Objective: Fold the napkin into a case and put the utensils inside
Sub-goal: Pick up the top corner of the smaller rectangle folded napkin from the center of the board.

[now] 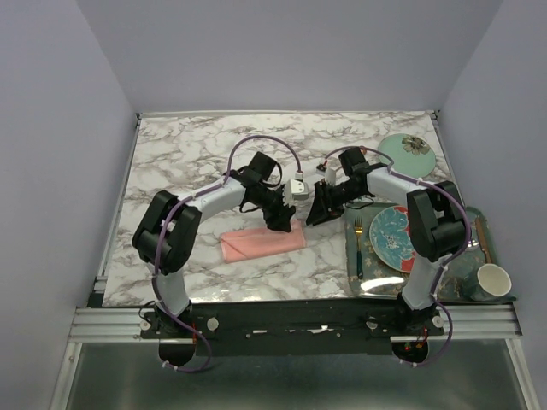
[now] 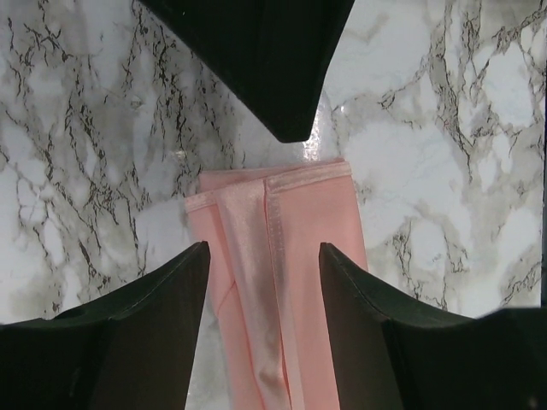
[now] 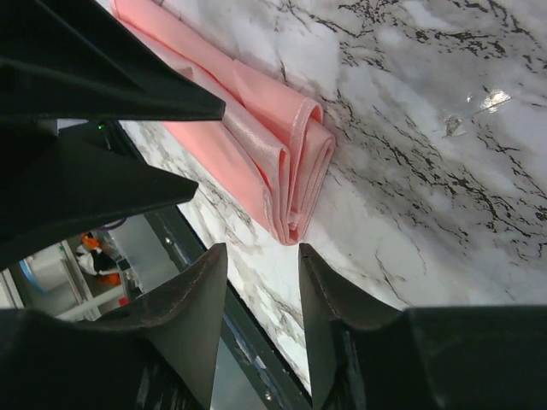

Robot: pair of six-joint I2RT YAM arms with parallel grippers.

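- The napkin (image 1: 263, 243), folded into a narrow strip, lies on the marble table (image 1: 188, 162) between the arms.
- The left gripper (image 1: 280, 226) hovers over its right end and the right gripper (image 1: 314, 218) is just beside it, both with jaws apart and empty.
- Risk: a finger snagging the slick layers could pull the folds open.

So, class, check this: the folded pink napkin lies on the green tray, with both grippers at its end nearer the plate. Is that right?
No. The napkin lies on the marble table, not on the green tray; the top external view shows it. The left gripper and right gripper are indeed at that end.
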